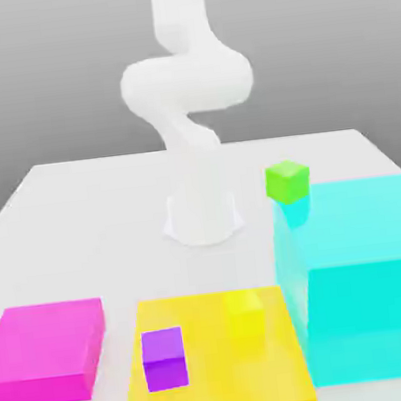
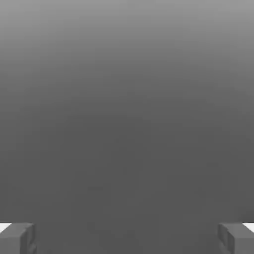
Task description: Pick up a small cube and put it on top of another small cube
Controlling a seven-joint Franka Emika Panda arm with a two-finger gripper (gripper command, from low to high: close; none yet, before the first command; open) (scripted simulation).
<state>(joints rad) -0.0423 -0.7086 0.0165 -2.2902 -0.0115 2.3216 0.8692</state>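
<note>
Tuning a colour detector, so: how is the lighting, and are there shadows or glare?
Exterior view: soft, even light, no glare, hardly any cast shadows; the yellow cube nearly blends into the yellow slab. Hand view: a plain grey gradient beyond the hand's fingertips.

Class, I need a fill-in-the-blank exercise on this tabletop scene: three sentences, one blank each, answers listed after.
1. The small purple cube rests on the flat ____ slab.
2. The small green cube sits at a corner of the large ____ block.
3. The gripper has its two fingers ____, with nothing between them.

Missing words: yellow; cyan; open
</note>
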